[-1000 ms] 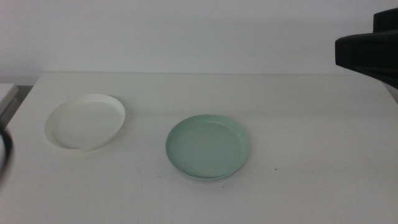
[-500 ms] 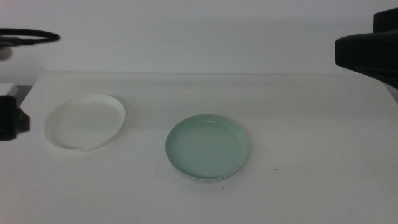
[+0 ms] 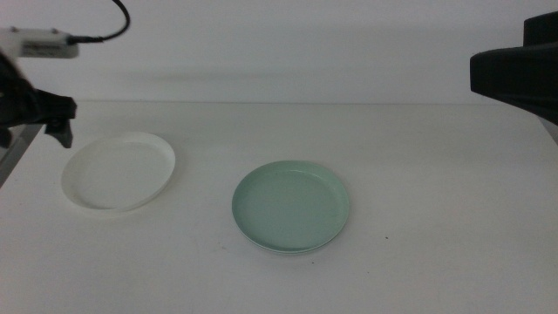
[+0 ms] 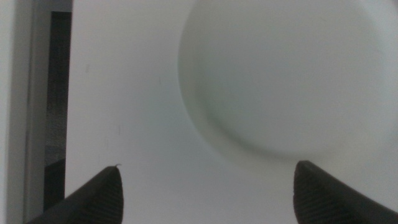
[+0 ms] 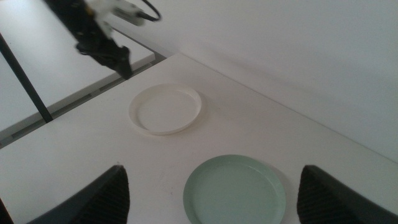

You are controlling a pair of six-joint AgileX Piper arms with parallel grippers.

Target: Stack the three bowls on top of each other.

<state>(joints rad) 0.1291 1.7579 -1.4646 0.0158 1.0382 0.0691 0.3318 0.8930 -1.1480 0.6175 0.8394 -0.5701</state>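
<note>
A white bowl (image 3: 118,172) rests on the left part of the table. Near the middle lies a pale mint green bowl (image 3: 290,206), with a thin paler rim (image 3: 283,252) showing under its near edge. My left gripper (image 3: 61,131) hovers just beyond the white bowl's far-left rim. In the left wrist view its jaws stand wide apart and empty, left gripper (image 4: 208,186), with the white bowl (image 4: 286,74) just ahead of them. My right gripper (image 5: 212,171) is open and empty, held high at the right, looking down on the green bowl (image 5: 235,190) and the white bowl (image 5: 165,109).
The right arm's dark body (image 3: 514,70) fills the upper right corner of the middle view. The table's left edge (image 3: 17,157) runs close beside the white bowl, with a dark gap (image 4: 59,93) beyond it. A pale wall stands behind the table.
The left arm has swung up from the picture's lower left edge to the far-left side of the white bowl. The bowls and the right arm have stayed still.
</note>
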